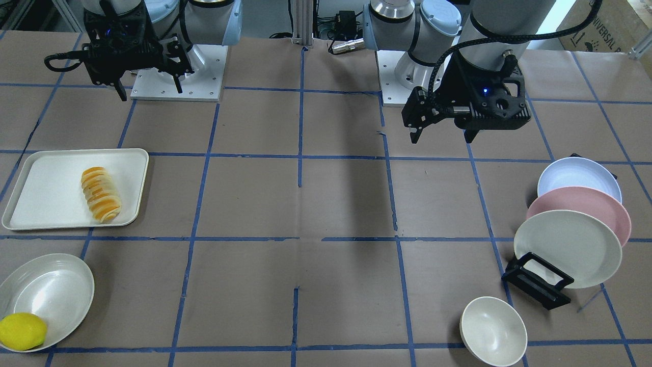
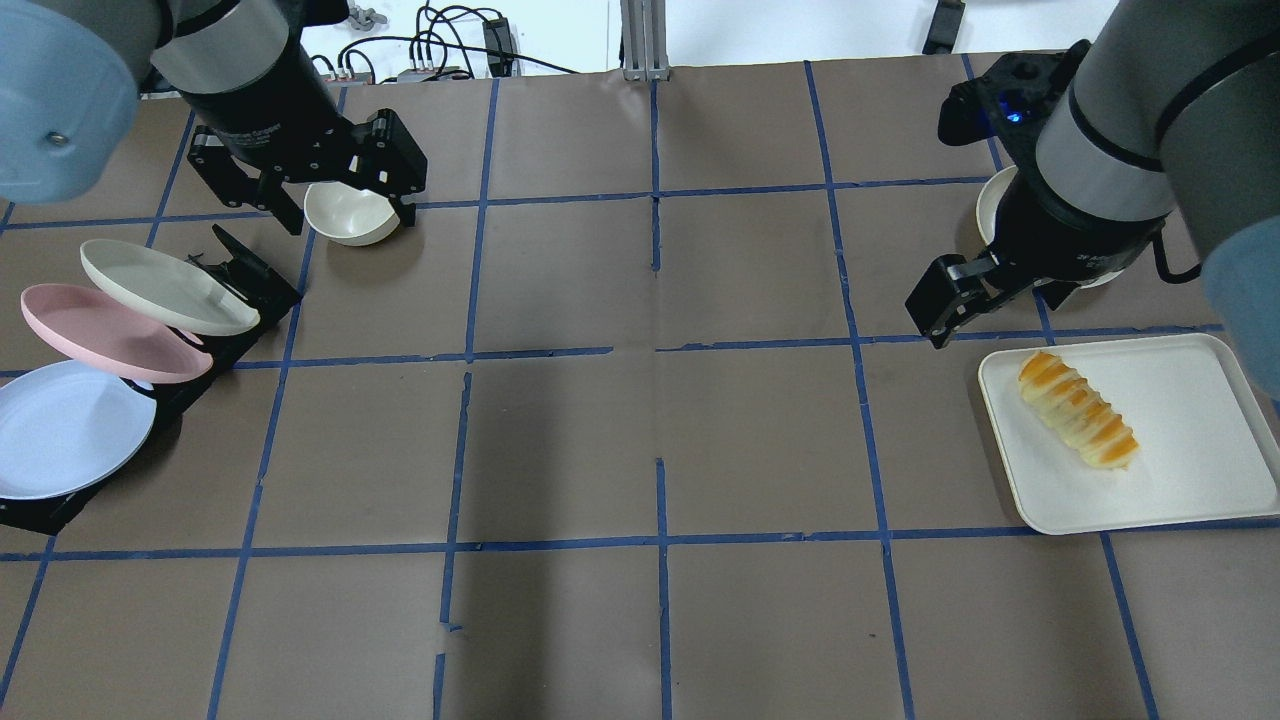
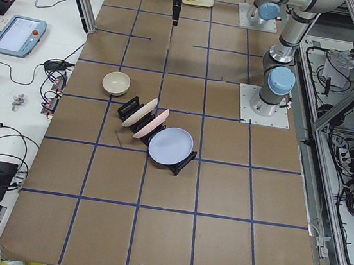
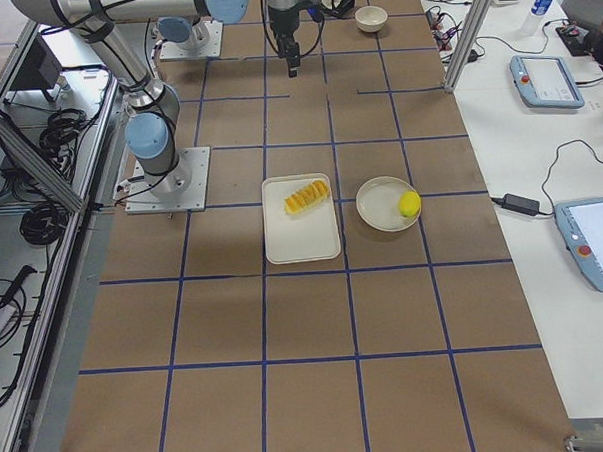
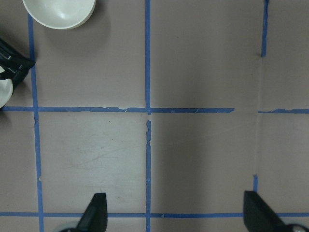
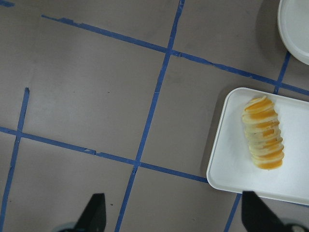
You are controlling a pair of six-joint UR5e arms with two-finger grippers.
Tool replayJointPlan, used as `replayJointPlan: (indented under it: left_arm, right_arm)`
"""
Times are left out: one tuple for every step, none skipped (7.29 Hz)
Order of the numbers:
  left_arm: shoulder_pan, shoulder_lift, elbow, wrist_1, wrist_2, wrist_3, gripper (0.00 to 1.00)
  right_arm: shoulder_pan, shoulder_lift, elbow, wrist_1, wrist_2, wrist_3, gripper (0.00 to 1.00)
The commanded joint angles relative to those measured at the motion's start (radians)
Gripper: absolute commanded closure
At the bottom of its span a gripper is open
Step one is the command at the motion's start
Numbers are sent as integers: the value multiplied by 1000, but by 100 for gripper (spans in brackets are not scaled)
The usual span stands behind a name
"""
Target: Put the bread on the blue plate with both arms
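While both grippers hang in the air with nothing in them, the bread lies alone on a white tray at the robot's right side of the table, on the half closer to the robot. It lies diagonally to the tray's edges. On the opposite side, also close to the robot, the blue plate stands tilted in a black rack and is the nearest of three plates. Behind it in the same rack leans a pink plate, then a cream plate, each one overlapping the next. The blue plate and the bread are well apart, with the whole middle of the table between them.

A little farther, the right gripper hovers above bare table beside the tray, on the side toward the table's middle. Its fingers are spread wide and hold nothing. The left gripper hovers beside the rack, its fingers also wide apart with nothing between them.

Farthest from the robot, a small cream bowl sits past the rack. A wide white bowl past the tray holds a yellow lemon against its rim.
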Motion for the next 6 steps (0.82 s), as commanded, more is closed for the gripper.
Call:
replayJointPlan:
  left_arm:
    - [29,28,-6,-22,10,23,0]
    - [57,33,-18,-20,21,54,0]
    - [100,46,-32,-20,21,106,0]
    - [169,65,-41,-25,21,177,0]
    - [253,77,-54,-22,18,266,0]
    - [320,82,-60,-25,18,369,0]
  right_arm:
    - [0,-4,21,-8,2,0,0]
    - [1,-4,22,-8,4,2,0]
    - [1,-7,31,-10,4,0,0]
    - [1,-7,42,-10,2,0,0]
    - [0,-9,44,-10,4,0,0]
    - [1,-15,45,-10,4,0,0]
